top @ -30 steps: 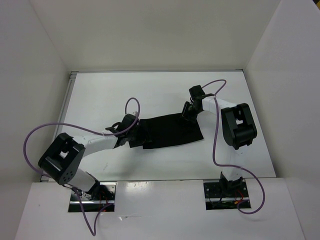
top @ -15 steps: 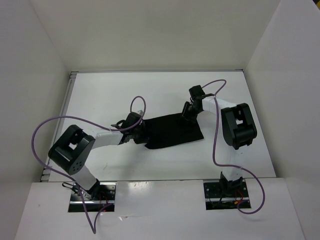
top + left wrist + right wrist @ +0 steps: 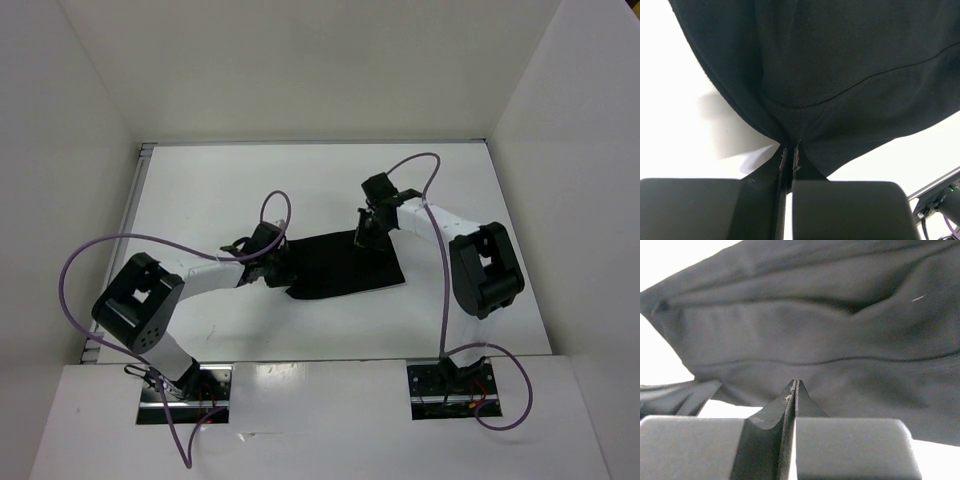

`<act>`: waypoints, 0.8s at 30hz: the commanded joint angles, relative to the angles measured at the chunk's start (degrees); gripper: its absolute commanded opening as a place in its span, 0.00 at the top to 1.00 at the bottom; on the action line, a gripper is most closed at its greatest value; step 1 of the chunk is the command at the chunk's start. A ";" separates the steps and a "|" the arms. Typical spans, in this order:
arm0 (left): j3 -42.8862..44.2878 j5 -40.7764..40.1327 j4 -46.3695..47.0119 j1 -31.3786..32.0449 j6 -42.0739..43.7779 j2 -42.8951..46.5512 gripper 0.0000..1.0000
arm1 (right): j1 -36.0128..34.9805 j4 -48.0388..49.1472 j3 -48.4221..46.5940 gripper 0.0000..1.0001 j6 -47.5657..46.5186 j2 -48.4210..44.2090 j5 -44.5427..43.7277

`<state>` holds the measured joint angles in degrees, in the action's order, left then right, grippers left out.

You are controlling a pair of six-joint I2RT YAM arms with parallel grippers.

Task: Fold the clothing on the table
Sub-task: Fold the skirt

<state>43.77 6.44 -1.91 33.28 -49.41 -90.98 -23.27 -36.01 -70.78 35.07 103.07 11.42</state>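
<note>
The black clothing [image 3: 345, 265] lies near the middle of the white tabletop [image 3: 200, 190], between both arms. The left gripper [image 3: 789, 151] is clamped on its left edge, fabric bunching into the closed fingers. The right gripper [image 3: 794, 389] is pinched together above the cloth, holding nothing.

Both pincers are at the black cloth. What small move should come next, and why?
Probably move the right pincer a little left over the cloth and open it to take hold, while the left one stays. The left pincer is shut on the clothing at its left end, and the right pincer is shut on nothing, above the cloth, while the rest lies on the table. A second hold readies it for folding.
</note>
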 commanded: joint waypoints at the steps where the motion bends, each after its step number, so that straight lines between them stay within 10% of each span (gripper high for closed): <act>1: 2.64 -0.72 -0.90 0.21 2.38 -1.56 1.00 | -3.09 -2.93 1.69 1.00 -0.62 -1.91 -0.79; 24: 3.34 -0.02 -2.48 -2.25 3.00 0.09 1.00 | -12.68 -0.73 6.54 1.00 4.83 0.55 3.08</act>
<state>46.11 6.35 -3.66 31.16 -47.90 -92.71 -35.46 -37.19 -64.45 39.13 102.59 14.24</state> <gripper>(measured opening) 0.027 0.001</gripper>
